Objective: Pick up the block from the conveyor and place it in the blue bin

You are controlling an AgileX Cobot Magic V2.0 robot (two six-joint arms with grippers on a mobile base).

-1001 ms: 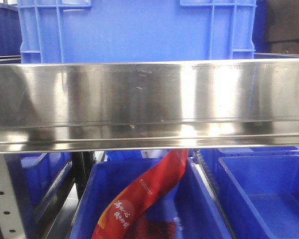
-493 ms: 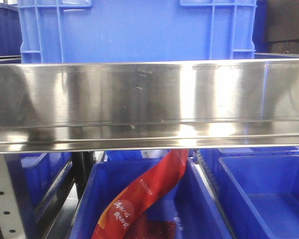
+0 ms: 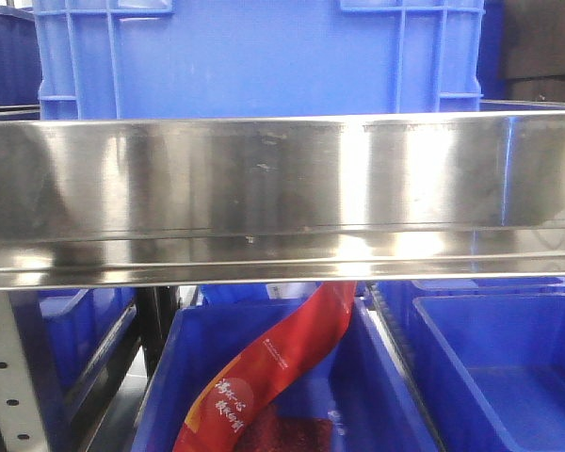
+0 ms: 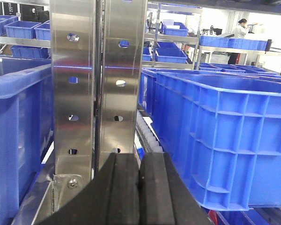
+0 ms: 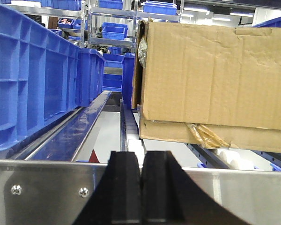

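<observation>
While unseen from the front, left tool (image 4: 139, 187) pressed together, empty; right tool (image 5: 141, 187) likewise, below cardboard box (image 5: 215, 79).

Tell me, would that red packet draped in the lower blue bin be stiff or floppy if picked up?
Probably floppy: the red packet curves and sags over the blue bin rather than lying flat. Its glossy sheen suggests thin film, so likely light and somewhat slippery. Being flat, it should not roll, though it might fold or crumple under a squeeze.

front view | steel shelf rail (image 3: 282, 188) | only shifting glints on its right end, bright patch slightly wider | bins and red packet (image 3: 273, 377) unmoved | no other change
</observation>
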